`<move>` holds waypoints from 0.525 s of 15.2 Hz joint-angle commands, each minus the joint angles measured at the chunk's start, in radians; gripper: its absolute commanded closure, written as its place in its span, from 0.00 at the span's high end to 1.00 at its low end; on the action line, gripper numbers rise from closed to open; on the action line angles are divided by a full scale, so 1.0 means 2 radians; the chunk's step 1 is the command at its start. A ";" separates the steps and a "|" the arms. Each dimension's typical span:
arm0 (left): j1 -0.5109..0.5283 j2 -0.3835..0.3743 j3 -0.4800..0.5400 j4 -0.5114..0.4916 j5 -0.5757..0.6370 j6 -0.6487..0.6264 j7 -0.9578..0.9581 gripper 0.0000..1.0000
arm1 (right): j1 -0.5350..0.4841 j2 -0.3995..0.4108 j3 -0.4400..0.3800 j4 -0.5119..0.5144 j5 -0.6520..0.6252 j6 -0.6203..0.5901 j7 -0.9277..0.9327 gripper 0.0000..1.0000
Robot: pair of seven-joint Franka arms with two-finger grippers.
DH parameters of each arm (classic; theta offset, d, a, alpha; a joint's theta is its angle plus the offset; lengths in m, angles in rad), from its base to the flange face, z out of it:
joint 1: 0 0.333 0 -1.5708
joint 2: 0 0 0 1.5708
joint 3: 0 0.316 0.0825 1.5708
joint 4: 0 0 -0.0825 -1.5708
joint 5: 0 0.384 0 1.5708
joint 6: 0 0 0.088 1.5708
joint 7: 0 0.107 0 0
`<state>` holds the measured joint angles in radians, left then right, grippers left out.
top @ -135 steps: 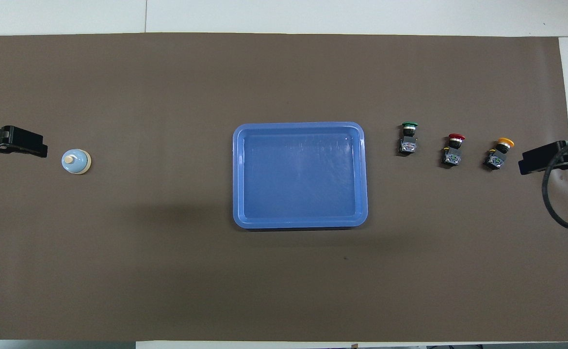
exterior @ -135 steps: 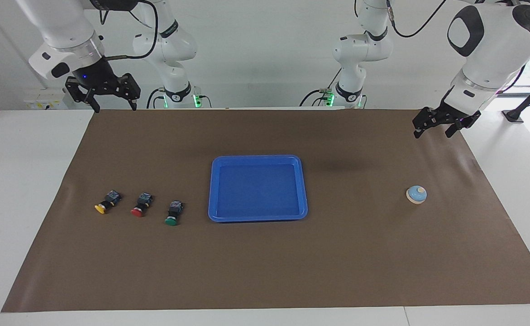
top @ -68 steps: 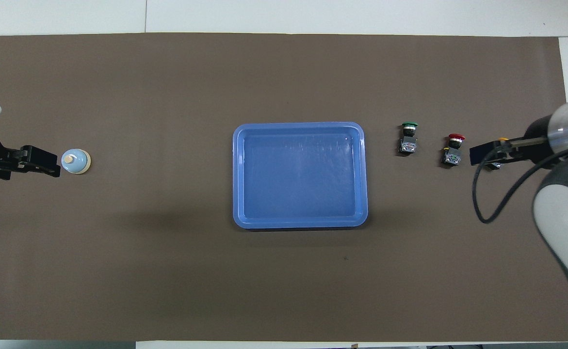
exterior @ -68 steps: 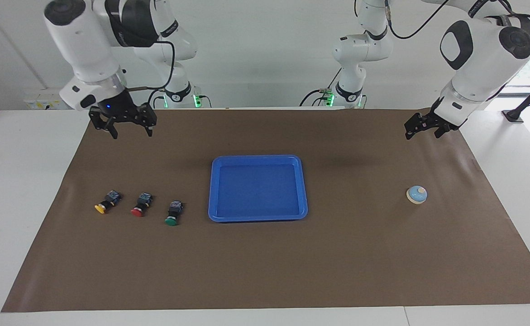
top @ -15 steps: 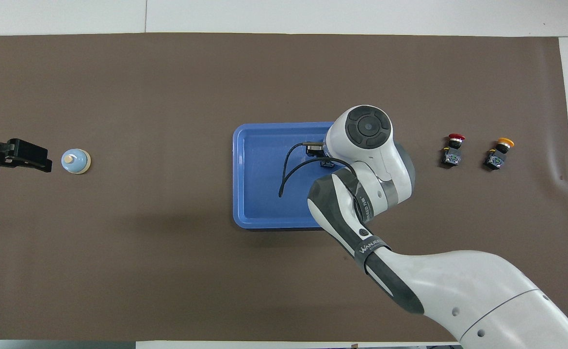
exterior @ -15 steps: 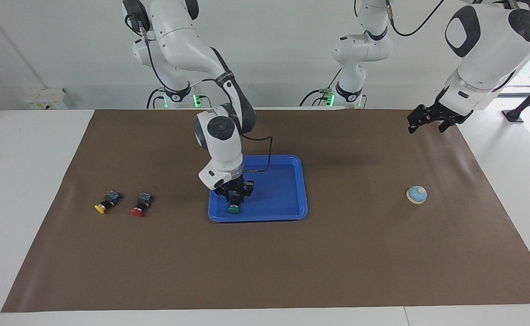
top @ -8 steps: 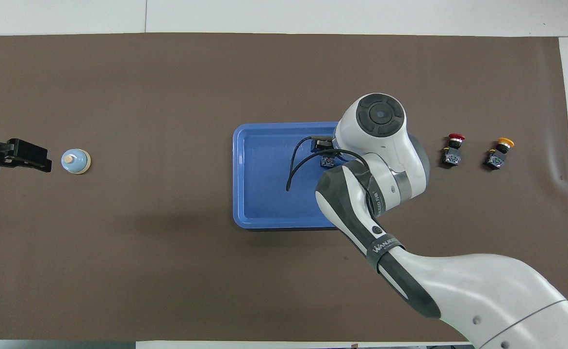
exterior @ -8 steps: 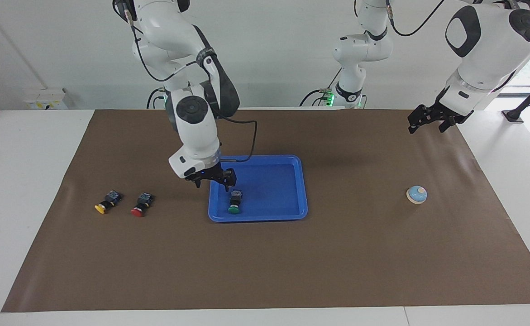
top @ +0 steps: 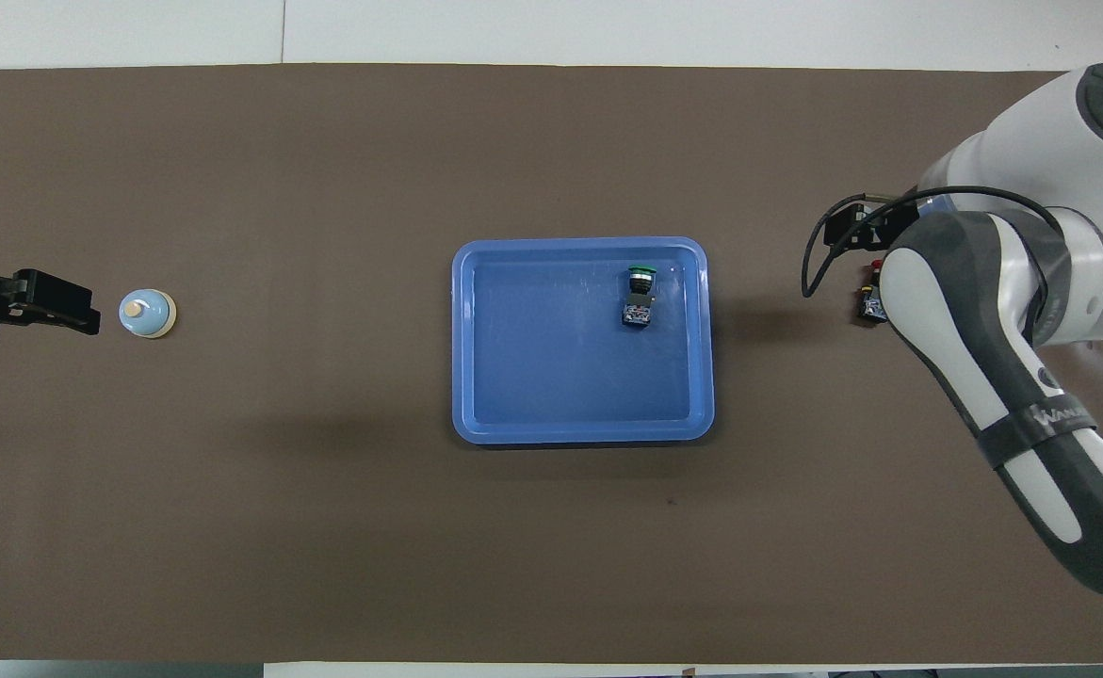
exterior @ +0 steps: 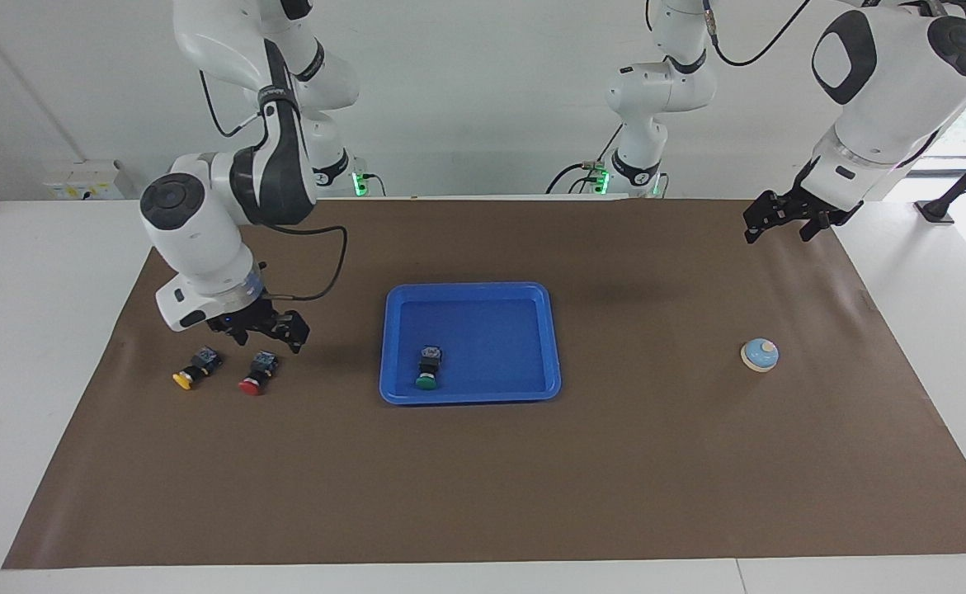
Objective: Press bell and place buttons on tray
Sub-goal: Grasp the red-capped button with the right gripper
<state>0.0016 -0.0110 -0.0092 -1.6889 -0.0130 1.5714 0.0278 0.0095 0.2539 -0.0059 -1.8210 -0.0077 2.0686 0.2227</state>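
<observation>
The blue tray (exterior: 470,288) lies mid-table, also in the overhead view (top: 579,244). The green button (exterior: 427,368) lies on its side in the tray (top: 640,295). The red button (exterior: 256,374) and yellow button (exterior: 195,368) lie on the mat toward the right arm's end. My right gripper (exterior: 266,340) is open and empty, well above the red button. In the overhead view my right gripper (top: 854,233) and arm hide the yellow button and most of the red button (top: 870,304). The bell (exterior: 760,355) (top: 147,314) stands toward the left arm's end. My left gripper (exterior: 777,226) (top: 42,306) is open and waits in the air.
A brown mat (exterior: 483,478) covers the table, with white table surface (exterior: 37,346) around it. The right arm (top: 1013,377) reaches in over its own end of the mat.
My right gripper let go of the green button in the tray, rose, and swung toward its own end to hover over the red button. The left arm has not moved.
</observation>
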 commanded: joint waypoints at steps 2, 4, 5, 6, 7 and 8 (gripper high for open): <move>-0.003 -0.003 0.004 0.002 -0.003 -0.008 -0.005 1.00 | -0.018 -0.041 0.006 -0.125 0.005 0.118 -0.004 1.00; -0.003 -0.003 0.004 0.002 -0.003 -0.008 -0.005 1.00 | -0.019 -0.046 0.004 -0.156 0.005 0.150 0.001 1.00; -0.003 -0.003 0.004 0.002 -0.003 -0.008 -0.005 1.00 | -0.026 -0.037 0.004 -0.157 0.005 0.161 0.004 1.00; -0.003 -0.003 0.004 0.002 -0.003 -0.008 -0.005 1.00 | -0.029 -0.024 0.004 -0.157 0.005 0.180 0.004 1.00; -0.003 -0.003 0.004 0.002 -0.003 -0.008 -0.005 1.00 | -0.032 -0.019 0.004 -0.157 0.005 0.184 0.004 1.00; -0.003 -0.003 0.004 0.002 -0.003 -0.008 -0.005 1.00 | -0.038 -0.017 0.004 -0.157 0.004 0.185 0.004 1.00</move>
<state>0.0016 -0.0110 -0.0092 -1.6889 -0.0130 1.5714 0.0278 -0.0354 0.2218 -0.0078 -2.1174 -0.0077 2.4113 0.2258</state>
